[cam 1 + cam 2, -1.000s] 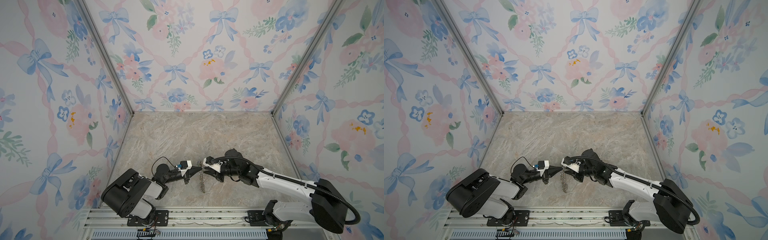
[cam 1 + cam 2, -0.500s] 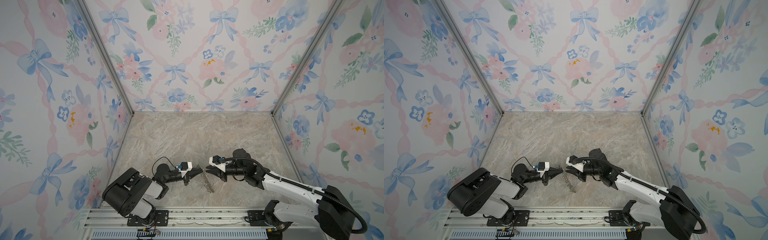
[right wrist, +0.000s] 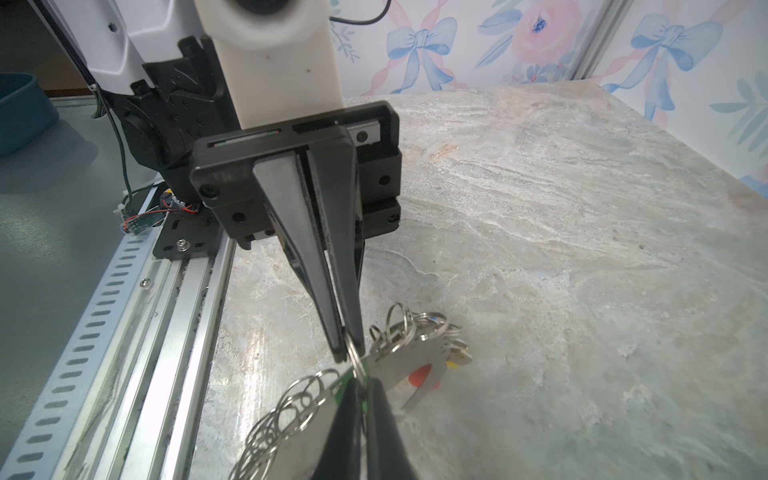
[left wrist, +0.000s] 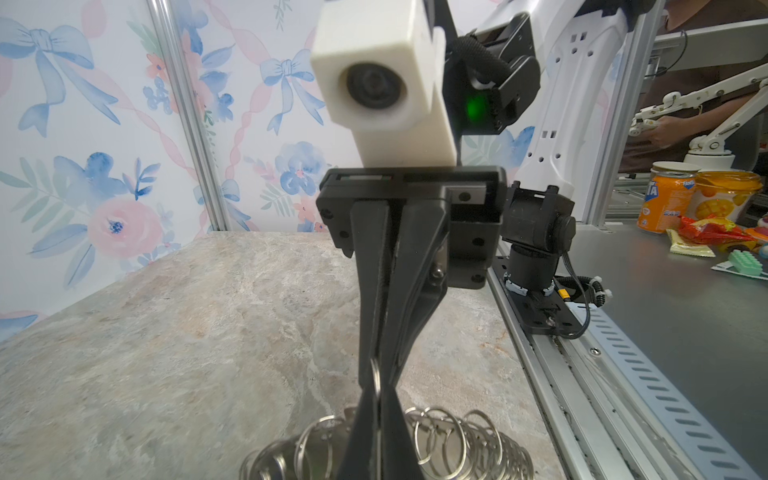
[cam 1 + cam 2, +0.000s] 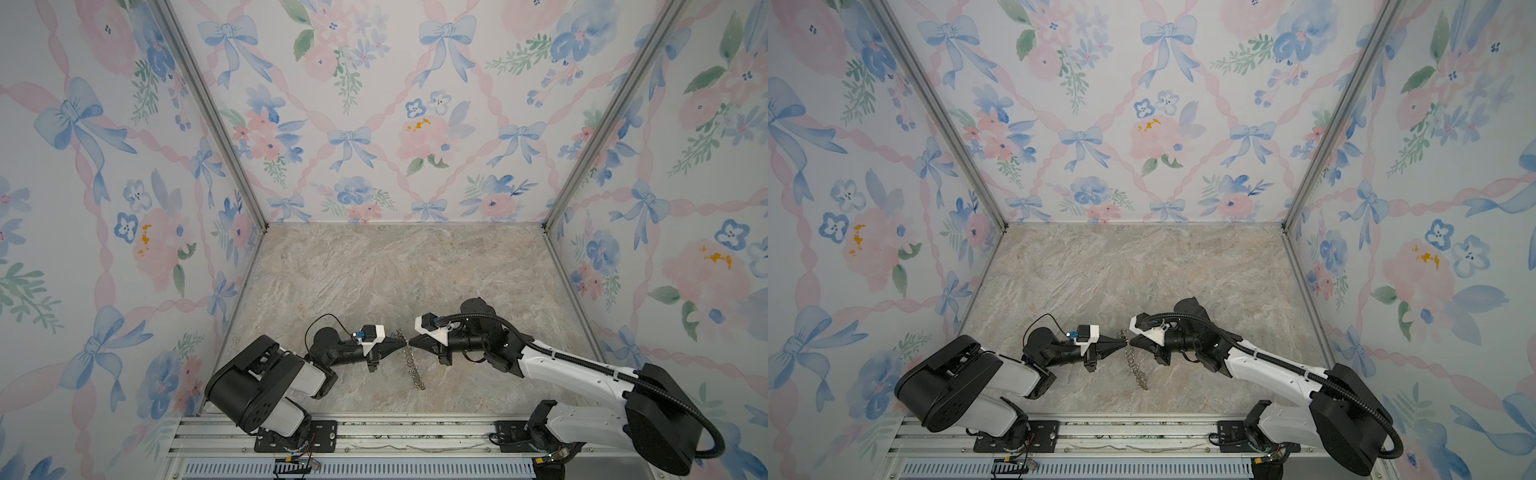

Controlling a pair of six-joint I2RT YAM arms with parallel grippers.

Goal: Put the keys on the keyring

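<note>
Rail point(image 5: 374, 432) ran along the near edge, with both arm bases bolted to it. Just beyond, over the front middle of the worktop point(image 5: 374, 270), the left claw point(image 5: 402, 342) and the right claw point(image 5: 411, 341) stood tip to tip in both top views. The keyring point(image 5: 412, 365) hung between them, most of it trailing toward the rail. In both top views it showed edge-on, like a short chain, and no key could be made out there. Whether its low end touched the worktop could not be told.

The right wrist view gave more. There the left claw point(image 3: 347, 348) was clenched on one wire ring point(image 3: 354, 353) at the keyring's rim. The right claw point(image 3: 362, 399) was clenched too, with a sliver of bare metal showing between its fingertips and a green key point(image 3: 360, 370) behind them. Past them the grey plate of the keyring point(image 3: 399, 359) stood tilted, with a red key point(image 3: 419, 377) and a yellow key point(image 3: 452, 365) at its far side.

The left wrist view showed no coloured heads. It showed only the two claws pinched together at the ring, with a row of wire rings point(image 4: 457, 434) fanned out beside the left claw's tips. Farthest off stood the flowered back wall point(image 5: 374, 124).
</note>
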